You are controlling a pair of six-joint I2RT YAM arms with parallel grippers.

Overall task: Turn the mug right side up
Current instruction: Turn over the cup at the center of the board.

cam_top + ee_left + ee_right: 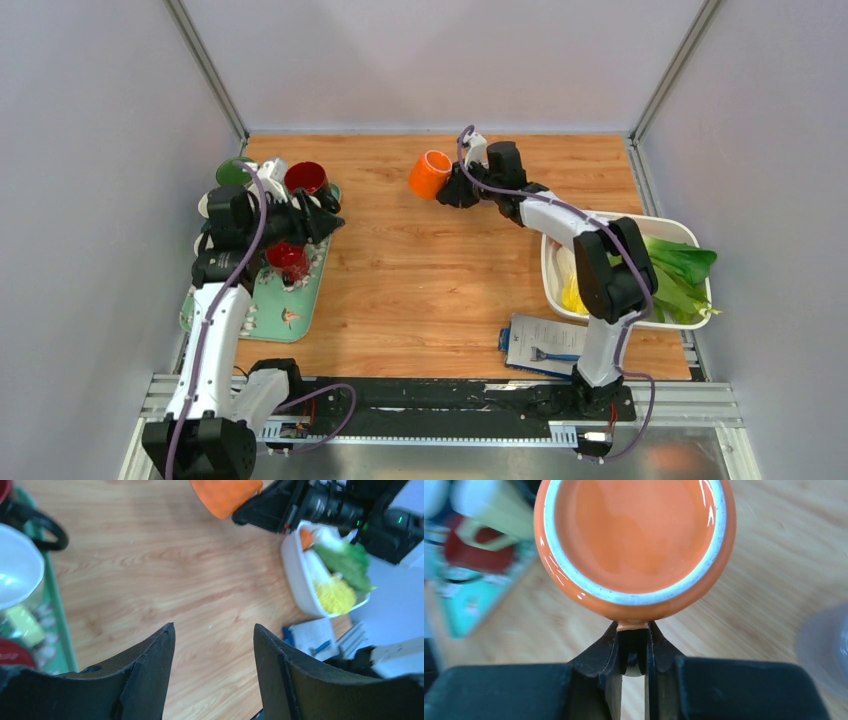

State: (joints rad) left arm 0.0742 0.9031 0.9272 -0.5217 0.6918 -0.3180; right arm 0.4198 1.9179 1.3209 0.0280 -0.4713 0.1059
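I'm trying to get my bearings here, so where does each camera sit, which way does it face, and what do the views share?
Top external: above and behind the bases, looking down on the wooden table; both arms show.
Left wrist: on the left arm, facing across the table toward the right arm; the open left gripper shows.
Right wrist: on the right arm, facing the base of the orange mug; the right gripper shows, shut on its handle.
Shared: all three show the mug.

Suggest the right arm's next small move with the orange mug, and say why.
Probably roll the wrist until the mouth faces up: the right gripper is shut on the orange mug by its handle, and its ringed base faces the wrist camera, so it seems not yet upright.
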